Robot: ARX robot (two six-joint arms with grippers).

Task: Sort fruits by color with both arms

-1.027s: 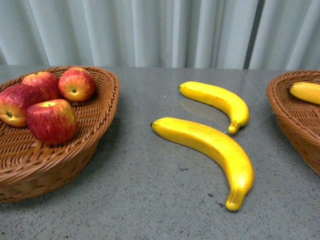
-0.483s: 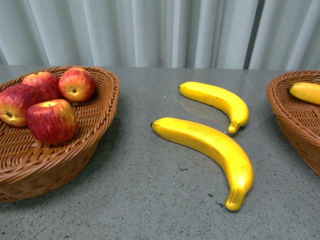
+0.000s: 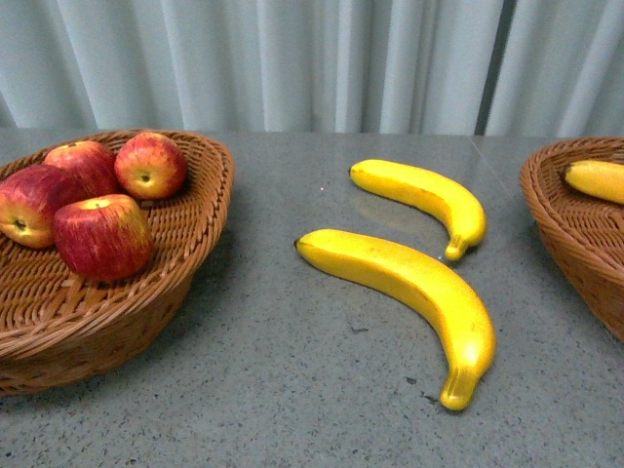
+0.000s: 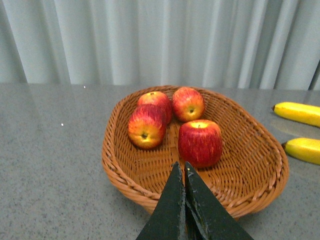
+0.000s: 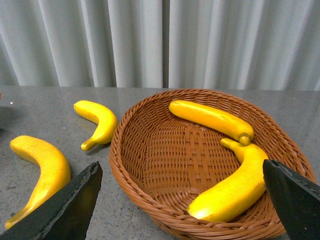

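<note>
Red apples [image 3: 102,234]: four, clustered inside the left wicker basket [image 3: 185,283].
Loose fruit: a large banana [image 3: 409,283] and a smaller banana [image 3: 429,195] lie on the grey surface [image 3: 292,390], right of that basket, not touching each other.
Second basket [image 5: 120,165]: farther right of that basket, holding two bananas [image 5: 210,119].
Left end effector [image 4: 181,165]: fingers pressed together, empty, just outside that basket's rim.
Right end effector [image 5: 180,167]: fingers spread wide, empty.

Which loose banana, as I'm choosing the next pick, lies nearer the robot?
The larger banana, lying on the table in front of the smaller banana, which sits farther back toward the curtain.
</note>
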